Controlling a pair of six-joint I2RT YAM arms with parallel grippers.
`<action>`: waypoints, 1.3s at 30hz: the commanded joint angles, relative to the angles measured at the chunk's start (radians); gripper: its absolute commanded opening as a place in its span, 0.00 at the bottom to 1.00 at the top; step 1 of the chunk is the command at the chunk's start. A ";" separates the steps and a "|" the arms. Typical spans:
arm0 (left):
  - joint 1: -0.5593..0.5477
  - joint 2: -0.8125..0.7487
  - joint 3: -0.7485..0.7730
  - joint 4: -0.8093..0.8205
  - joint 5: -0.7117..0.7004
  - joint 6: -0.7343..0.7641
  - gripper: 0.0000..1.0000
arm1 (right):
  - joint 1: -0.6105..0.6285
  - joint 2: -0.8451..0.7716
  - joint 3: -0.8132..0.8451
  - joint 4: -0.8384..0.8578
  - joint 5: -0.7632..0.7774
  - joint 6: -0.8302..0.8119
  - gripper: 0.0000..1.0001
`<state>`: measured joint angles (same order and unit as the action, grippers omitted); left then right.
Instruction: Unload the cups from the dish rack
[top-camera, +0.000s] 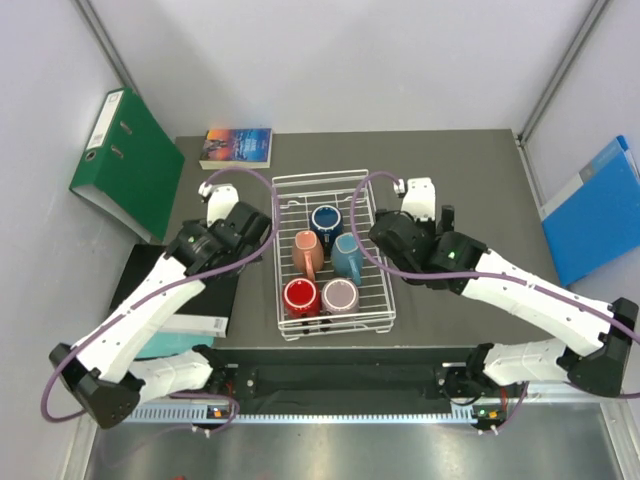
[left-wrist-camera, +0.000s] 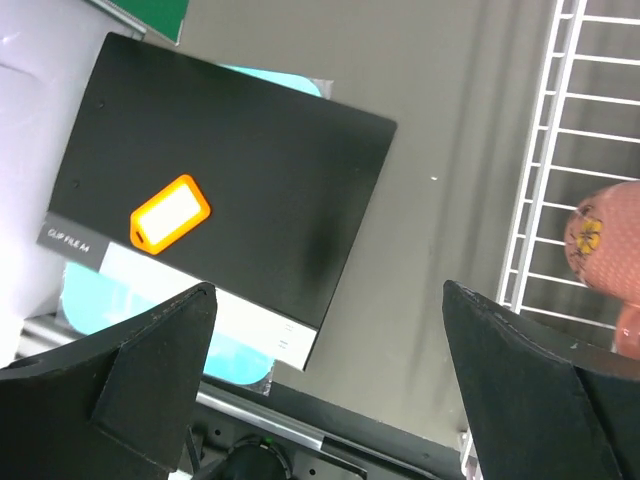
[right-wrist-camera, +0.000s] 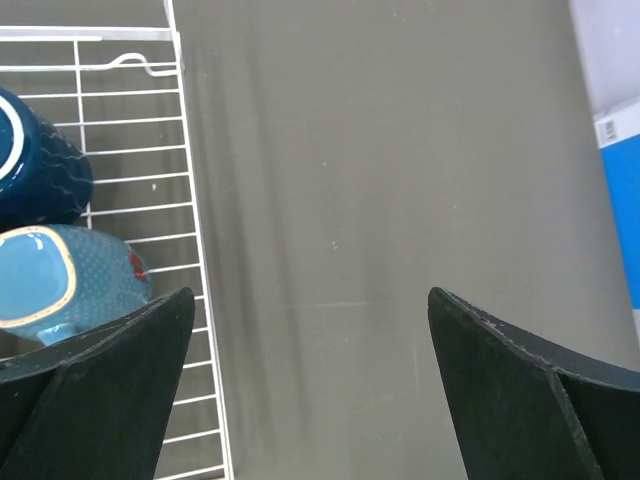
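The white wire dish rack (top-camera: 318, 178) sits mid-table between my arms. It holds the cups: dark blue (top-camera: 326, 220), salmon-pink (top-camera: 308, 252), teal (top-camera: 347, 256), red (top-camera: 300, 296) and pale mauve (top-camera: 339, 296). My left gripper (top-camera: 240, 235) hovers just left of the rack, open and empty (left-wrist-camera: 328, 300); its view catches the rack's side (left-wrist-camera: 540, 200) and the salmon cup (left-wrist-camera: 610, 250). My right gripper (top-camera: 400, 240) hangs just right of the rack, open over bare table (right-wrist-camera: 310, 300). The dark blue cup (right-wrist-camera: 35, 165) and teal cup (right-wrist-camera: 70, 275) show inside the rack wall (right-wrist-camera: 190, 200).
A black clip file (left-wrist-camera: 230, 190) with an orange tag (left-wrist-camera: 170, 212) lies left of the rack. A green binder (top-camera: 128, 160) leans at the far left, a book (top-camera: 237, 147) lies behind the rack, and a blue folder (top-camera: 595, 210) leans at the right.
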<state>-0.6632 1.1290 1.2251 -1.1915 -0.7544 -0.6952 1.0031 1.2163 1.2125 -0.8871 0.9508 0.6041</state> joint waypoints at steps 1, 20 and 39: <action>-0.004 -0.040 -0.033 0.084 0.023 0.027 0.99 | 0.026 -0.009 0.041 -0.041 0.088 -0.004 1.00; -0.009 0.132 0.056 0.190 -0.023 0.154 0.99 | 0.025 -0.031 -0.067 0.201 -0.003 -0.147 1.00; -0.044 0.212 0.062 0.435 0.279 0.065 0.98 | -0.052 -0.110 -0.056 0.384 -0.152 -0.242 1.00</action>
<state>-0.6773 1.3334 1.2736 -0.8131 -0.5159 -0.5625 0.9699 1.0977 1.0927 -0.5629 0.8165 0.4103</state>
